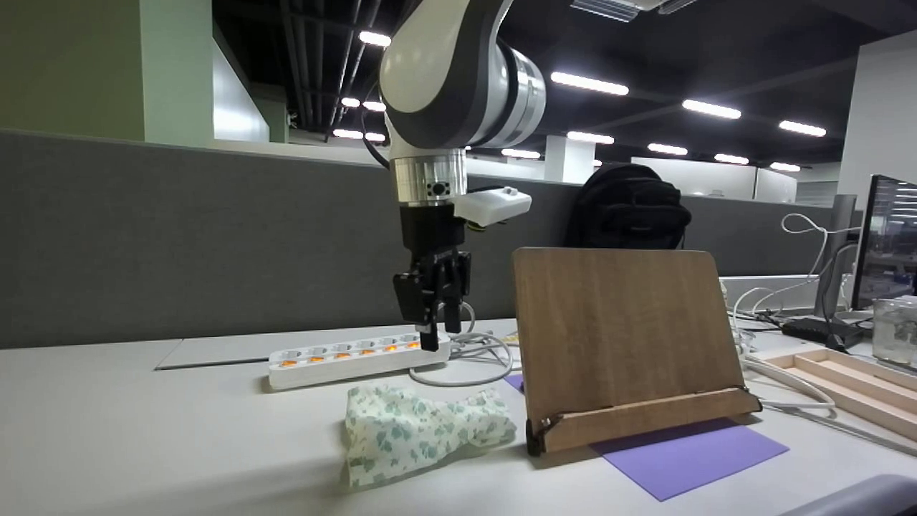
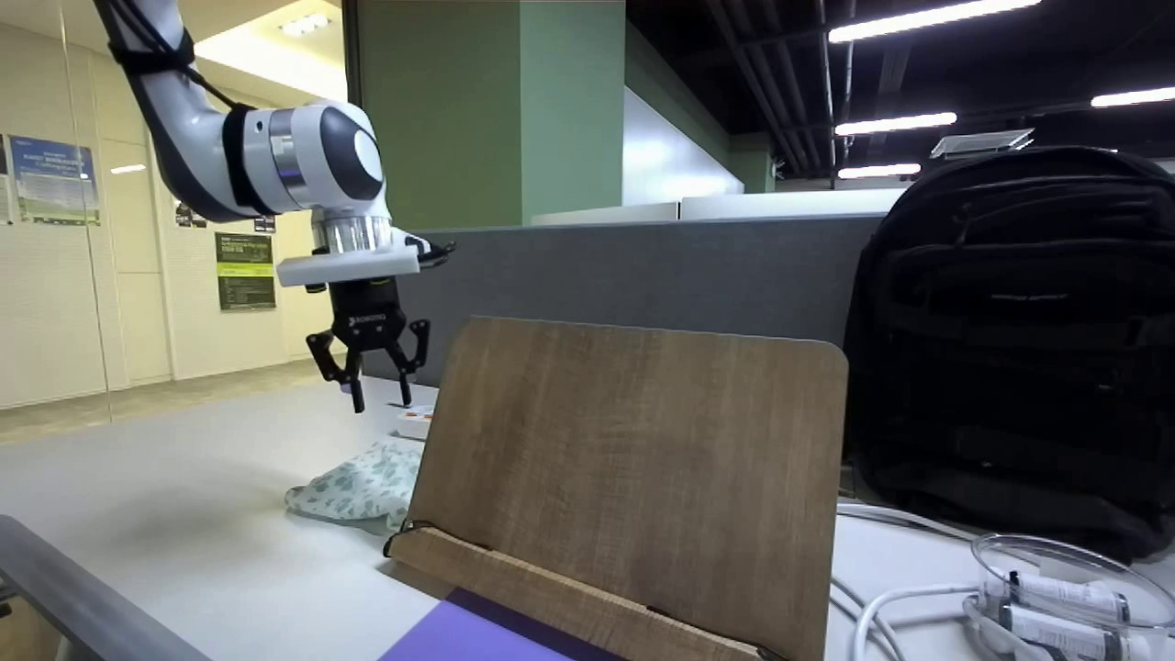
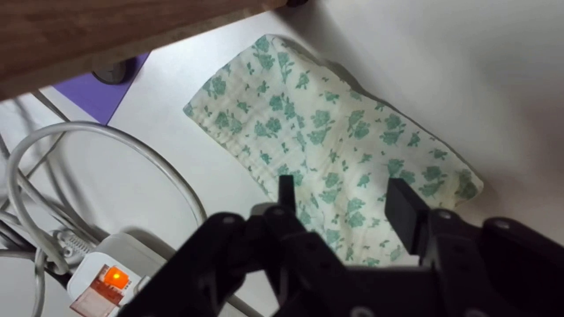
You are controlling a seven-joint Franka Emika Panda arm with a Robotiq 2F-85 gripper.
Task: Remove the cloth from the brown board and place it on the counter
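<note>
Over the counter [image 1: 143,437], the end effector [image 2: 382,407] points down, jaws spread apart — seemingly above the cloth [image 3: 328,145].

In an exterior view, the gripper [image 2: 382,401] is bearing the brand name ROBOTIQ in pale letters on its black body. In the background, a blue poster [image 2: 53,181] and a black-and-green poster [image 2: 245,271] are showing print too small to read. Two white cylinders [image 2: 1069,596] are also carrying illegible lettering.
</note>
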